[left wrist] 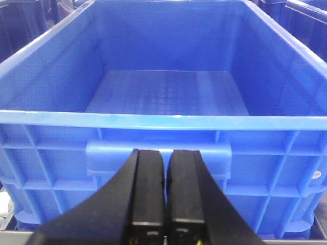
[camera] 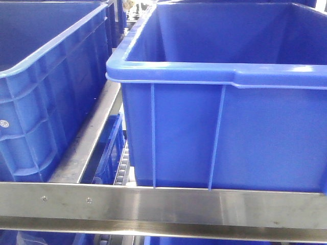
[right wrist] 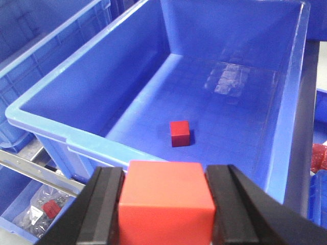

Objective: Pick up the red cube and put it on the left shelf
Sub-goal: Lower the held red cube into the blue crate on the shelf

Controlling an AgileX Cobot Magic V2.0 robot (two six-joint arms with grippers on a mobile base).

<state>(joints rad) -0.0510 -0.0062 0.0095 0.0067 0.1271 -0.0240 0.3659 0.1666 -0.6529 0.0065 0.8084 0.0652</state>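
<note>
My right gripper (right wrist: 166, 176) is shut on a red cube (right wrist: 166, 204), held just outside the near rim of a blue bin (right wrist: 51, 122). A second red cube (right wrist: 180, 133) lies on that bin's floor. My left gripper (left wrist: 166, 158) is shut and empty, its black fingers (left wrist: 148, 189) together in front of the near wall of another blue bin (left wrist: 163, 120), which holds nothing visible. Neither gripper shows in the front view, which has two blue bins (camera: 219, 76) on a steel shelf rail (camera: 163, 206).
A second blue bin (camera: 46, 87) stands left of the large one in the front view. Below the right bin, a lower bin holds small bagged parts (right wrist: 43, 209). More blue bins (right wrist: 46, 56) stand to its left.
</note>
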